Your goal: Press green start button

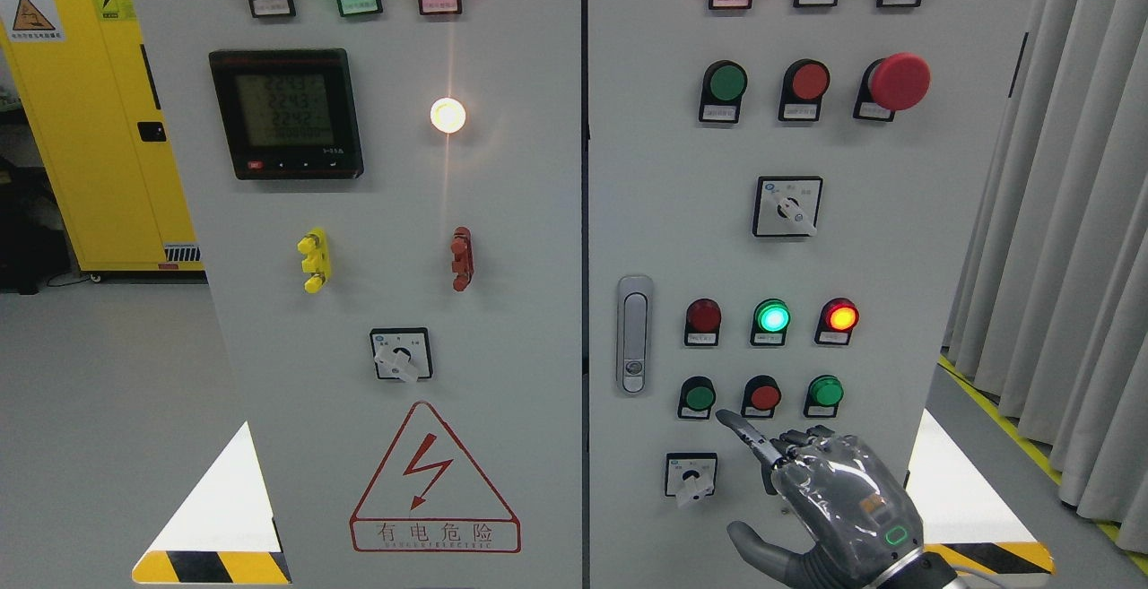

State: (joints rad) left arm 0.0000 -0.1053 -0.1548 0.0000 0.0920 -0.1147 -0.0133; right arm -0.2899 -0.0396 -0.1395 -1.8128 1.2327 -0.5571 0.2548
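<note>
A grey control cabinet fills the head view. On its right door, a low row holds a green button point(699, 397), a red button point(764, 396) and another green button point(825, 391). My right hand point(812, 490) comes up from the lower right. Its index finger point(744, 436) points out straight, the tip just below and between the left green button and the red one, not clearly touching either. The other fingers are curled and the thumb sticks out to the left. The hand holds nothing. My left hand does not show.
Above the row are a dark red lamp point(703, 316), a lit green lamp point(771, 316) and a lit red lamp point(840, 316). A rotary switch point(691, 475) sits left of my hand, a door handle point(634, 334) further left. A red mushroom stop button point(899, 82) is at the upper right.
</note>
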